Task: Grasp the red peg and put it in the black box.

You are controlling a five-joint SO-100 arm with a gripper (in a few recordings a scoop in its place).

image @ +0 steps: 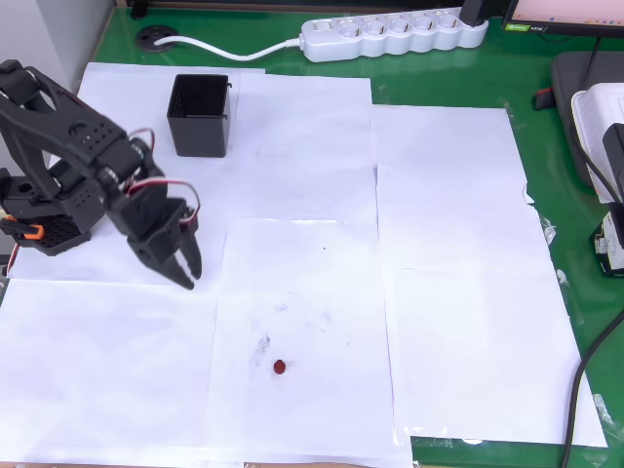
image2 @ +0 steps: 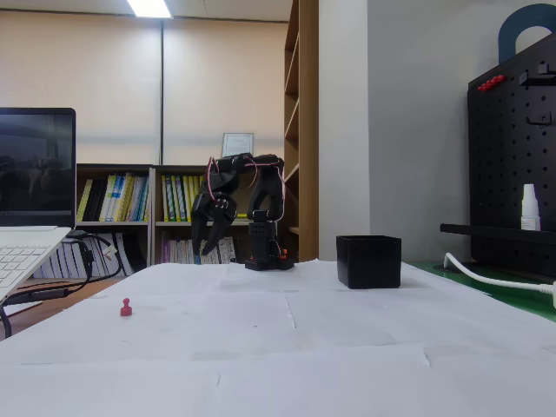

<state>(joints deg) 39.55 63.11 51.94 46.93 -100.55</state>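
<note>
1. Peg (image: pixel 280 367) lies on the white paper (image: pixel 458 322) near the table's bottom edge in the overhead view, a little left of centre. In the fixed view it stands upright on the paper toward the left edge (image2: pixel 126 307). Nothing touches it.

2. Box (image: pixel 200 115) sits near the top-left corner of the papered area in the overhead view, well apart from the peg. I can see into it from above and it looks empty. In the fixed view (image2: pixel 369 261) it stands right of the arm's base.

3. Gripper (image: pixel 183 260) hangs off the left side of the table, between box and peg but closer to the box, fingers pointing down. Fixed view (image2: pixel 205 239) shows it raised clear of the paper. Fingers look slightly parted, holding nothing.

4. Progress, as I judge it: nothing done yet. Peg not grasped, box not filled.

5. Left to do: bring the gripper toward the bottom edge, over the peg; lower; pinch; carry to the box; release.

6. Peg is far smaller than the fingers, so I expect the pinch needs careful centring.
</note>
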